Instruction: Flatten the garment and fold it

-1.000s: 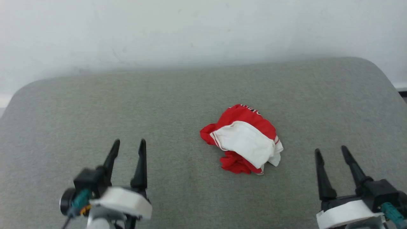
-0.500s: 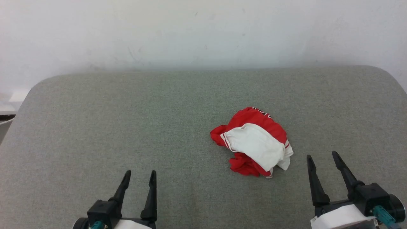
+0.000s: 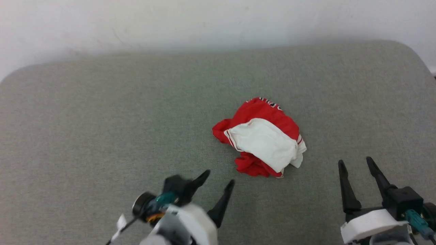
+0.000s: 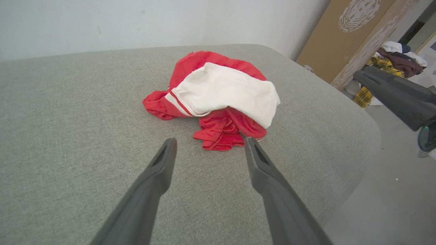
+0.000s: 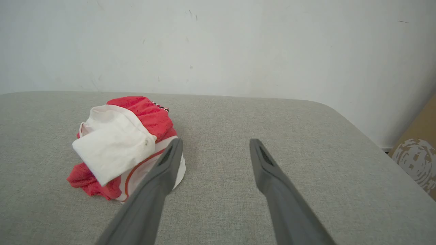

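Since half a second earlier, the left gripper (image 3: 219, 177) had swung in from the lower left and tilted toward the jersey (image 3: 262, 139), which lay crumpled right of centre on the grey cushioned surface (image 3: 102, 119). Its jaws, like those of the right gripper (image 3: 355, 163), stood wide apart and held nothing. Flattening had not begun; this looked like the approach. Next came pinching the near red fold, ideally one layer.

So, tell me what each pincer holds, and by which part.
Nothing is held. The left pincer and right pincer both stand open, neither gripping the crumpled shirt.
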`<state>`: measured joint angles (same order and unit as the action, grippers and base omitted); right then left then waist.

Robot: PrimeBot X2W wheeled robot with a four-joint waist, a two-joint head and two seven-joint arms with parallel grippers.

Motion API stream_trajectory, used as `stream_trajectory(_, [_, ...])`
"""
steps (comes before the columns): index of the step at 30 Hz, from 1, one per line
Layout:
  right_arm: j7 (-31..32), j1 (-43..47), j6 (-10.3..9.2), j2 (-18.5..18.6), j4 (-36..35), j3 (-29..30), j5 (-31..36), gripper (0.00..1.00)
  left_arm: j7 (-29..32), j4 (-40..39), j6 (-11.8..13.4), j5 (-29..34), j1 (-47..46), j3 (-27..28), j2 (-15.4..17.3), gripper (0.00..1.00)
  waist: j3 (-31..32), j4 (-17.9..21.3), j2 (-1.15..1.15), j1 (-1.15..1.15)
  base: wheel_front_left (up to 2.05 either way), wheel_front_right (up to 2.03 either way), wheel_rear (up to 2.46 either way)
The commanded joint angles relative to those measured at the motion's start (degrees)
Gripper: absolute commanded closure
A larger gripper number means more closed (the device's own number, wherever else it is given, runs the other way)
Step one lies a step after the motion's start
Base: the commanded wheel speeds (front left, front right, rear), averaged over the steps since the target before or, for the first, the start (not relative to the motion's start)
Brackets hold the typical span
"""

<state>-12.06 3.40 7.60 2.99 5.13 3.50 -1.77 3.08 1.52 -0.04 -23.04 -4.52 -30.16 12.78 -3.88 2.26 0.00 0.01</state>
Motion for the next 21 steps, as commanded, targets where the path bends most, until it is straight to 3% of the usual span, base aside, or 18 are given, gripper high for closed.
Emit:
stream_trajectory(1, [0.1, -1.3, -0.11, -0.1, 0.3, -0.4, 0.5, 0.0, 4.4, -0.5, -0.8, 0.0, -3.7, -1.1, -0.9, 0.0, -4.6, 3.2, 0.0, -0.01, 0.0, 0.0, 0.0])
stream_trajectory(5, [-0.4, -2.8, -0.11, -0.1, 1.2, -1.0, 0.0, 0.0, 12.6, 0.7, -2.3, -0.8, -10.8, -3.2, -2.7, 0.0, -7.4, 5.5, 0.0, -0.01, 0.0, 0.0, 0.0])
stream_trajectory(10, [-1.2, -4.1, -0.11, -0.1, 2.4, -2.9, -0.5, 0.0, 19.5, 5.5, -1.9, 0.3, -18.9, -3.9, -3.8, 0.0, -9.4, 8.2, 0.0, -0.01, 0.0, 0.0, 0.0])
stream_trajectory(21, [-2.3, -5.6, -0.11, -0.1, 4.2, -4.0, -1.6, 0.0, 22.8, 16.5, -2.0, 1.7, -26.4, -4.9, -4.9, 0.0, -11.5, 11.1, 0.0, -0.01, 0.0, 0.0, 0.0])
